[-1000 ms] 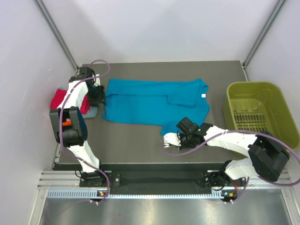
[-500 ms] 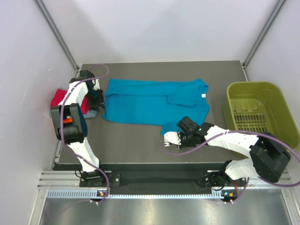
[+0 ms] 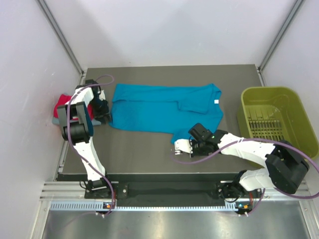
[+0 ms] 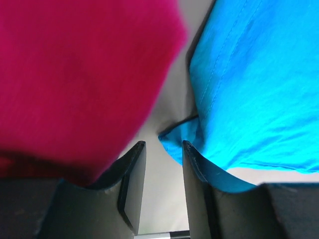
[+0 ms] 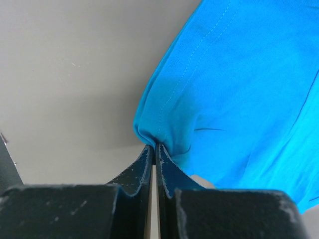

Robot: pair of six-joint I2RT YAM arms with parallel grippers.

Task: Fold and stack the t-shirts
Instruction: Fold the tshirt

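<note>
The teal-blue t-shirt (image 3: 164, 107) lies spread across the middle of the table. My left gripper (image 3: 106, 117) is at its near left corner, beside the folded magenta-red t-shirt (image 3: 62, 103). In the left wrist view the left gripper (image 4: 163, 144) is open with a narrow gap. The teal corner (image 4: 172, 142) lies just ahead of its fingertips, and the magenta-red t-shirt (image 4: 75, 74) fills the left. My right gripper (image 3: 177, 141) is at the shirt's near right corner. In the right wrist view the right gripper (image 5: 155, 146) is shut on a pinch of the teal-blue t-shirt (image 5: 239, 84).
An olive-green bin (image 3: 271, 90) stands at the table's right edge. Bare grey table (image 3: 134, 149) runs along the front between the arms. White walls close in the left, back and right sides.
The left gripper's jaws have narrowed, and the left arm has shifted slightly at the teal corner. The right arm and the shirt have stayed where they were.
</note>
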